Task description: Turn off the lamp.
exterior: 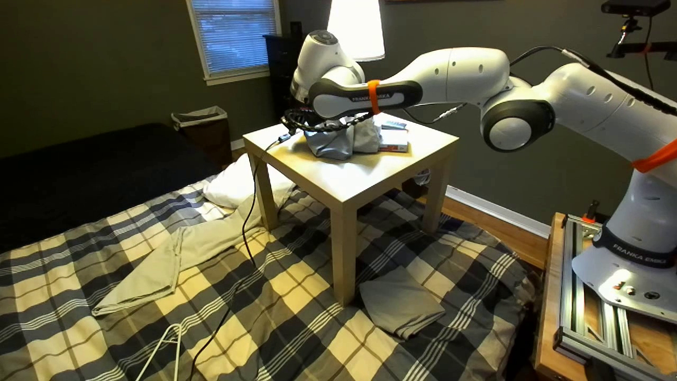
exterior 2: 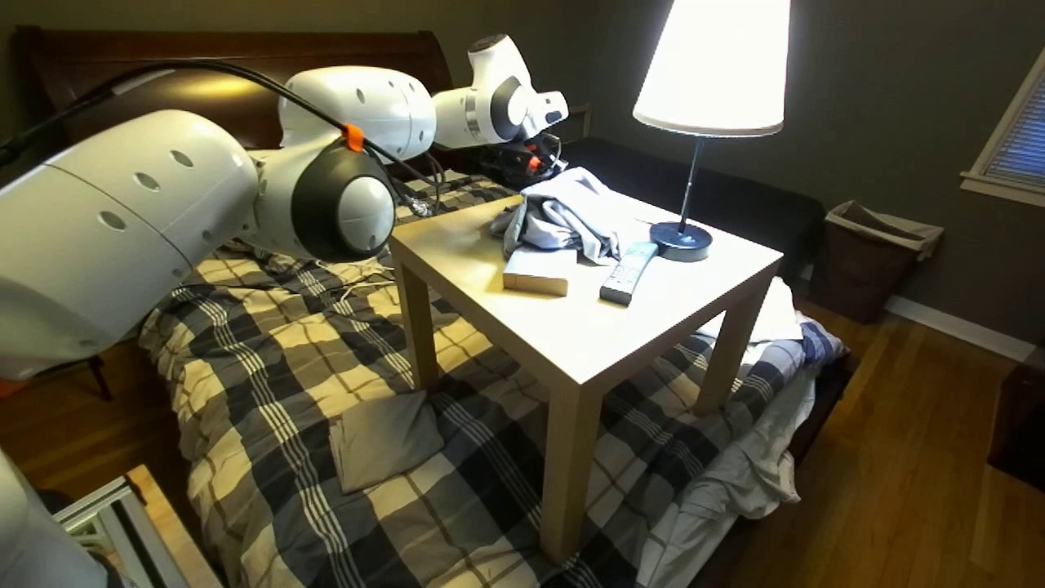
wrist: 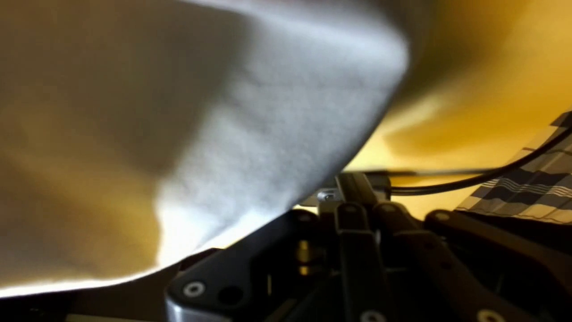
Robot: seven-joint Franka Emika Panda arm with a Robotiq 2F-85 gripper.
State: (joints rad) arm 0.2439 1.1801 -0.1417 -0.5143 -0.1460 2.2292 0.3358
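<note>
The lamp is lit, its white tapered shade bright in both exterior views. Its thin stem and round dark base stand upright on the small table. A dark inline piece on a black cord lies on the tabletop in the wrist view; it also shows near the table edge in an exterior view. My gripper looks shut, its fingertips together in front of or against that piece; contact cannot be told. The arm and a cable mostly hide the gripper in an exterior view.
A crumpled grey cloth lies on the table close beside the gripper and fills much of the wrist view. A small box and a remote lie near it. The cord runs down onto the plaid bed.
</note>
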